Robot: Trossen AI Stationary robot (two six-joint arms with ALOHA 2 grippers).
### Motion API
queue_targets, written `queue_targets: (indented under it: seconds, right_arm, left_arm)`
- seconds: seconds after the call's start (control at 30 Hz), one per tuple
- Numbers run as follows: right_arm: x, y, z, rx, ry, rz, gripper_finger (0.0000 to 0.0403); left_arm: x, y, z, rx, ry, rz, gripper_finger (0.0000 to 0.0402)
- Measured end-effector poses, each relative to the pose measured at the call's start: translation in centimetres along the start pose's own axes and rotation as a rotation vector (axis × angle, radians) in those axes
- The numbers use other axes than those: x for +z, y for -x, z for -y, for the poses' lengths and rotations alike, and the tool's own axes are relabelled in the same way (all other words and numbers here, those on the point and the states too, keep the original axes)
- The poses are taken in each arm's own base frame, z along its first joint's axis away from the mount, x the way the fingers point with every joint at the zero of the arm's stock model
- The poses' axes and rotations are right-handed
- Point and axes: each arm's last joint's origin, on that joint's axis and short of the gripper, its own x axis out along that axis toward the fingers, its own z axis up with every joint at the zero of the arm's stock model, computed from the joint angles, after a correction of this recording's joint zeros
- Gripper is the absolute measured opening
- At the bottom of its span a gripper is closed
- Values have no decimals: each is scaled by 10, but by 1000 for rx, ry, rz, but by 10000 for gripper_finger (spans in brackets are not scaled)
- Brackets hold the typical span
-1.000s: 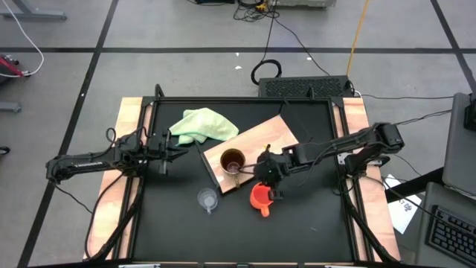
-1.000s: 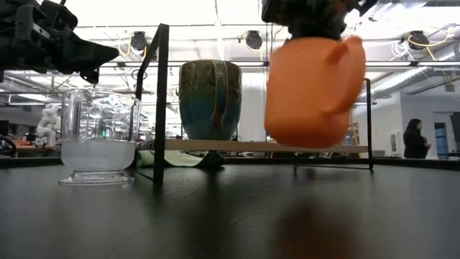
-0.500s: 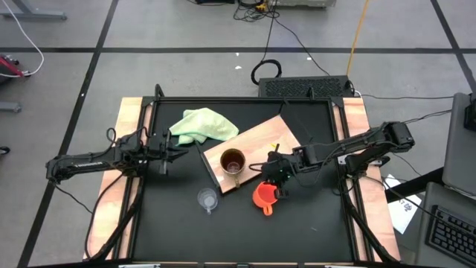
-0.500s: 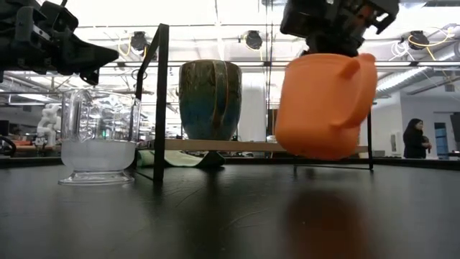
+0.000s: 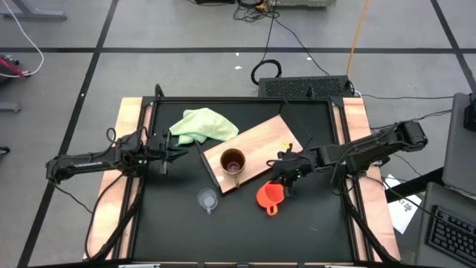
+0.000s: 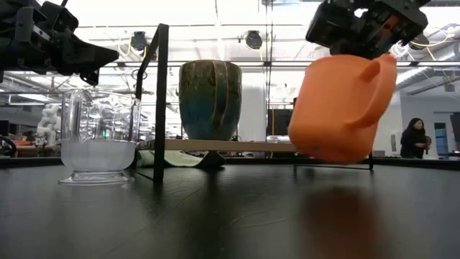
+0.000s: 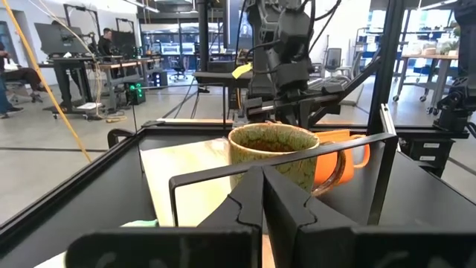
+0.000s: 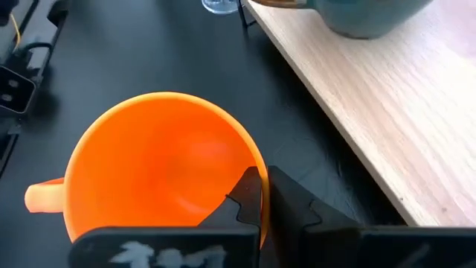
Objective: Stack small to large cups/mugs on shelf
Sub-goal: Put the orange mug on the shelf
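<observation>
Right gripper (image 5: 285, 177) clamped on the rim of the orange cup (image 5: 269, 196), jaws pinching its wall; cup tilted, held clear of the black table (image 5: 312, 223) just beside the shelf (image 5: 260, 141). Green-glazed mug (image 5: 232, 161) upright on the shelf. Glass cup (image 5: 207, 199) on the table nearby. Left gripper (image 5: 169, 148) clenched, empty, at the table's left edge.

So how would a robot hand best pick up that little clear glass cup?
Probably from above, one finger inside the rim and one outside. The clear glass cup stands upright and open-mouthed on the black table, apart from the wooden shelf, with bare table around it. The left gripper, shut and idle, is nearer.
</observation>
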Motion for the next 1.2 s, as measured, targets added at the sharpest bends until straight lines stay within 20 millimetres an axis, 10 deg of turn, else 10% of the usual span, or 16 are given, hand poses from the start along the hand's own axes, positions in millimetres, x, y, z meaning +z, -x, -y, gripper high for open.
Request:
queue_targets:
  seconds: [1.2]
  right_arm:
    - [40, 74, 63, -132, 216, -2, 0]
  left_arm:
    - [0, 0, 0, 9, -28, -2, 12]
